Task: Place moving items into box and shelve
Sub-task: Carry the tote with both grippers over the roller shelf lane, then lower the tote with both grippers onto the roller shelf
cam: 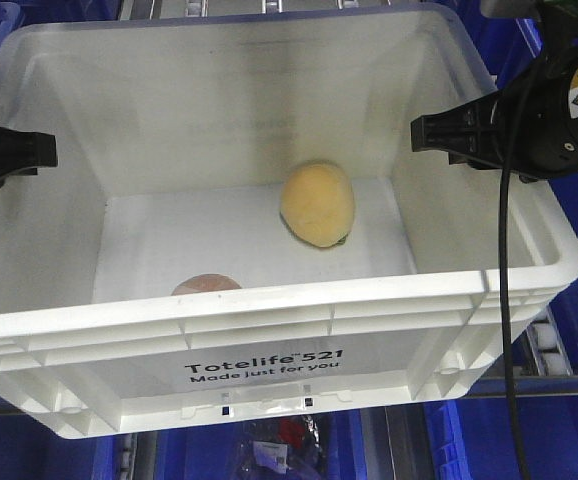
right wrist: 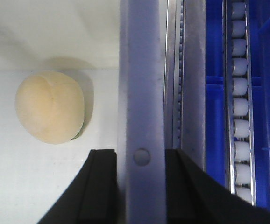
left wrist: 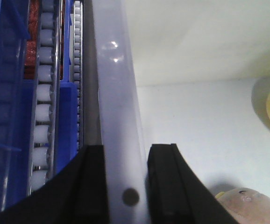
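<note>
Exterior front-facing view: the white box (cam: 269,330), printed "Totelife 521 Made just for you", fills the picture, with both moving items lying on its floor. The pale orange-yellow ball (cam: 317,204) rests toward 1 o'clock of the floor's middle, near the far wall. The smaller pinkish-brown item (cam: 207,284) lies at 7 o'clock, hard against the near wall, its lower half hidden by the rim. The left gripper (cam: 24,152) meets the box rim at 9 o'clock; the right gripper (cam: 439,135) meets it at 3 o'clock, a black cable (cam: 507,300) hanging from that arm across the near right corner.

The wrist views show each black-fingered gripper straddling a side wall of the box, one finger inside and one outside. The left gripper (left wrist: 125,182) is clamped on the left rim, and the pinkish-brown item (left wrist: 247,205) sits at 4 o'clock in that view. The right gripper (right wrist: 141,182) is clamped on the right rim, with the ball (right wrist: 50,107) at 9 o'clock. Blue crates (right wrist: 256,93) and roller tracks (left wrist: 44,102) flank the box outside both walls.
</note>
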Robot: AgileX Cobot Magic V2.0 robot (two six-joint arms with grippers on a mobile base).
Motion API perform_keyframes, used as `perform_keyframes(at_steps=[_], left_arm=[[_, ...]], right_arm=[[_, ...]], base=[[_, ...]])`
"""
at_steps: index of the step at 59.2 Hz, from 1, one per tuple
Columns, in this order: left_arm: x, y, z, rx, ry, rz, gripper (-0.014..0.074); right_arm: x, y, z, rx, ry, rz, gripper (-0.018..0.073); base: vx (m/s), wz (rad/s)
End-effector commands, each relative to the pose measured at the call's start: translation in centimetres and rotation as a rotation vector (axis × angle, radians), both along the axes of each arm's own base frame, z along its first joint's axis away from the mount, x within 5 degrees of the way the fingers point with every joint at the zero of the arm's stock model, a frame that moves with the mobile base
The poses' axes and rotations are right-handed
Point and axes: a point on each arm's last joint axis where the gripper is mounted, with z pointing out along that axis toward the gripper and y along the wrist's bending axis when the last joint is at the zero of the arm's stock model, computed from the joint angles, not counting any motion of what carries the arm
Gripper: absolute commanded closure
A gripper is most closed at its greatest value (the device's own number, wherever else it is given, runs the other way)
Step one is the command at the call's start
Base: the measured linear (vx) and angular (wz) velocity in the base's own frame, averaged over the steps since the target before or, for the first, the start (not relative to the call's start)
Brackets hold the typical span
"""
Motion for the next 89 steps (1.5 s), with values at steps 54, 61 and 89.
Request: perform_keyframes(at_steps=[54,61,89], left_arm=[[-0.16,0.35,2.77,0.007,-0.182,-0.025,0.0449],[-0.16,0.35,2.77,0.007,-0.182,-0.025,0.0449],[-0.14,0.34,2.79,0.006,-0.185,-0.026,0.0449]], right_arm=[[-0.07,-0.83,2.89,-0.001,-0.185,0.015,0.0502],[-0.07,-0.83,2.89,-0.001,-0.185,0.015,0.0502],[-0.04,-0.8,2.92,0.0,-0.19,0.017,0.0502]], base=[[0.06,0.0],[0.0,0.0],[0.0,0.0]])
